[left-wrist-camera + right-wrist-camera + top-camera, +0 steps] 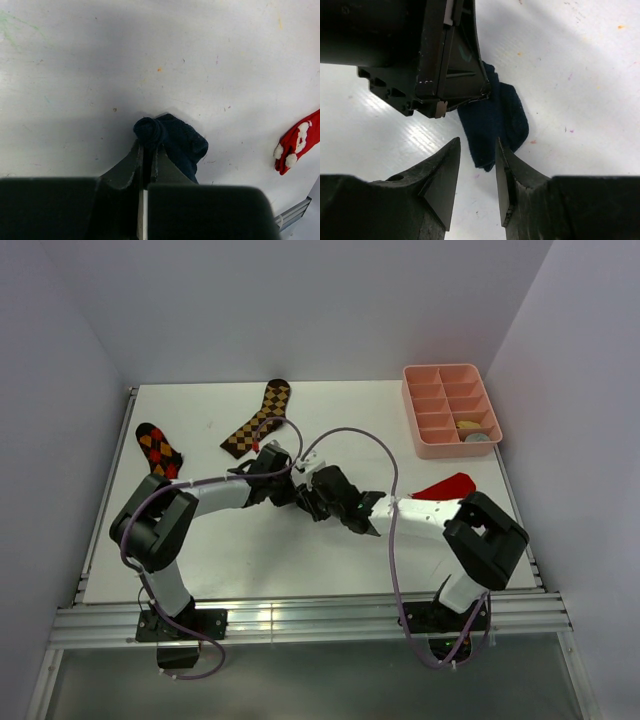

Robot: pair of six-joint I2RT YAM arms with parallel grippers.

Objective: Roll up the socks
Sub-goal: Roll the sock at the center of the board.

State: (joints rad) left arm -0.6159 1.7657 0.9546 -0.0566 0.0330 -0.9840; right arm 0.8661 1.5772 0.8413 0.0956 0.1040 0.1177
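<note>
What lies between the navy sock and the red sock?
Only bare table lies between the navy sock and the red sock; the left wrist view shows it.

A pink compartment tray [408, 405] sits at the far right corner of the white table [300, 560]. Just near of the tray lies a red sock [445, 486] with white trim. Well left of the tray lies a brown-and-black checkered sock [258, 420], and farther left still an orange-and-black argyle sock [159, 451].
</note>
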